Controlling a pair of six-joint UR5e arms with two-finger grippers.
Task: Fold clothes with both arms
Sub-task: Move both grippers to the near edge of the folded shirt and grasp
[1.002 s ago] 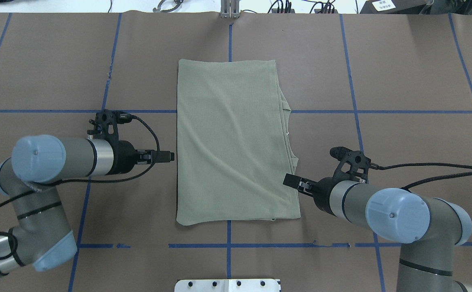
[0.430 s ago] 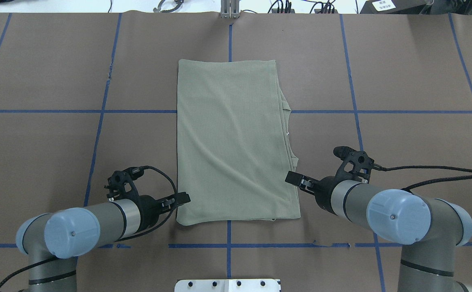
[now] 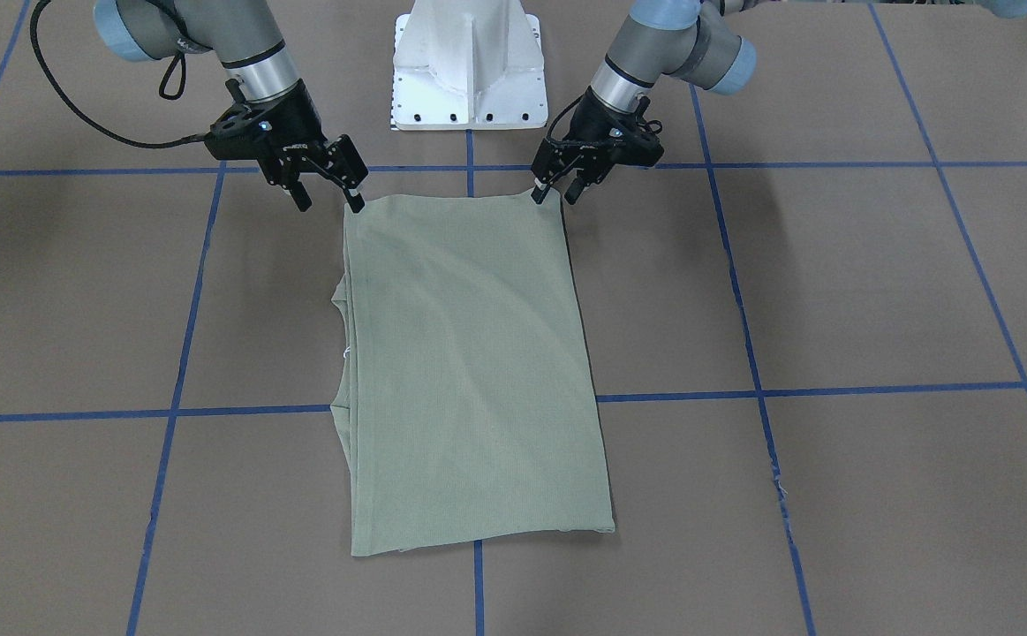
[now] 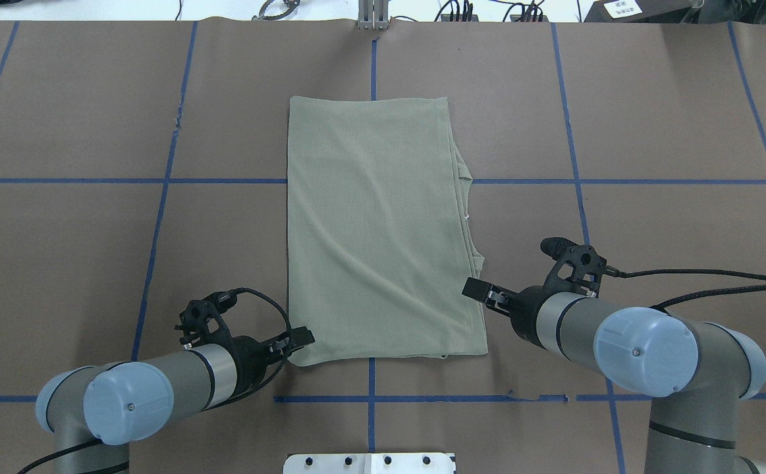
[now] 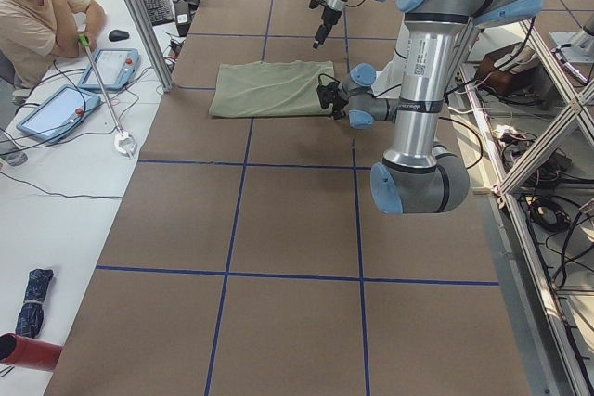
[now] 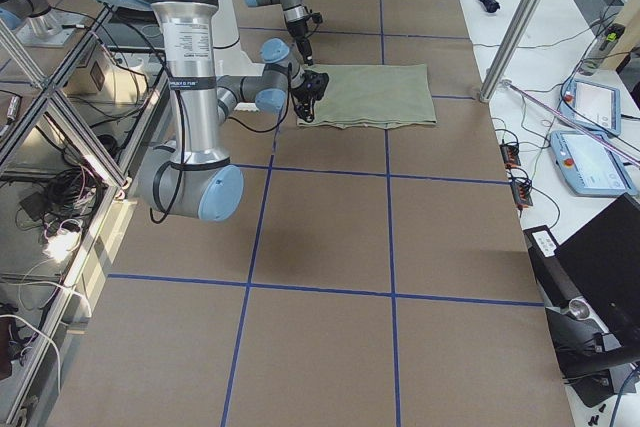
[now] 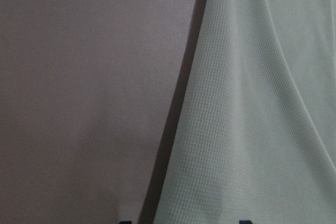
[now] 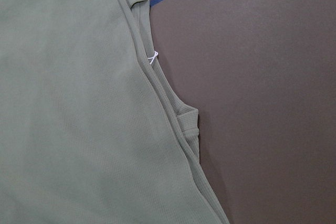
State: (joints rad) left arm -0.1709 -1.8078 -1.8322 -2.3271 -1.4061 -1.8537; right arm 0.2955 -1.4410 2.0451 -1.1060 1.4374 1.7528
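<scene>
the sage-green knit shirt (image 4: 383,230) lies flat in the middle of the table (image 4: 653,118), folded into a long rectangle. its long axis runs straight away from the robot's base, with one short end close to the white pedestal (image 3: 469,62). the ribbed collar (image 8: 186,119) and the layered fold edges sit along the long side on the robot's right, and a small white loop (image 8: 153,57) pokes out there. the opposite long side is a clean fold.

the left gripper (image 3: 555,194) is low at the near corner on the robot's left. its jaws are apart, and the wrist view shows the shirt's edge running between the two fingertips (image 7: 242,222). the right gripper (image 3: 329,203) is by the collar-side edge near the same short end, jaws also spread, holding nothing. whether either one touches the cloth cannot be told.

the table is covered in brown matting crossed by blue tape lines (image 4: 159,181) in a wide grid. at its far end stands a white side table (image 5: 56,192) with tablet-like control pendants (image 5: 113,67) and a keyboard (image 5: 156,4), where a person (image 5: 37,16) sits. a white label (image 4: 622,8) at the far edge is too small to read.
</scene>
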